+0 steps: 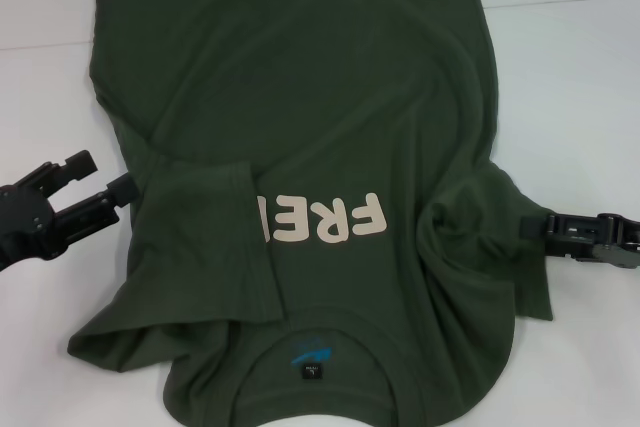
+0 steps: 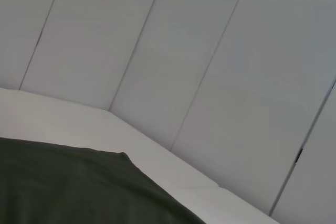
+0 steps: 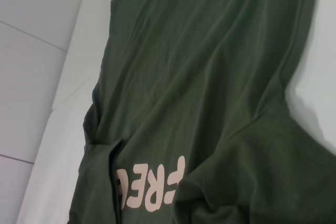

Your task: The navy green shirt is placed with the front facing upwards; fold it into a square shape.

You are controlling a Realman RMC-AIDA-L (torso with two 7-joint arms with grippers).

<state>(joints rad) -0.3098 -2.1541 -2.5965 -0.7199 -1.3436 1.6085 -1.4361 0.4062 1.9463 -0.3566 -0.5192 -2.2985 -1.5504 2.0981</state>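
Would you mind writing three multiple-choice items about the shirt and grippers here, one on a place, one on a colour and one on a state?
1. Where is the left gripper?
A. At the shirt's left edge, beside the folded sleeve
B. Over the collar
C. On the lettering

2. What colour is the lettering on the navy green shirt?
A. Bright yellow
B. Pale pink
C. Black

3. How does the left sleeve lie?
A. Spread flat outward
B. Rolled into a tube
C. Folded inward over the chest

Answers: 1 A, the head view shows its fingertips at that edge. 2 B, the letters are pale against the green. 3 C, it covers part of the print. The right gripper sits at the bunched right side.
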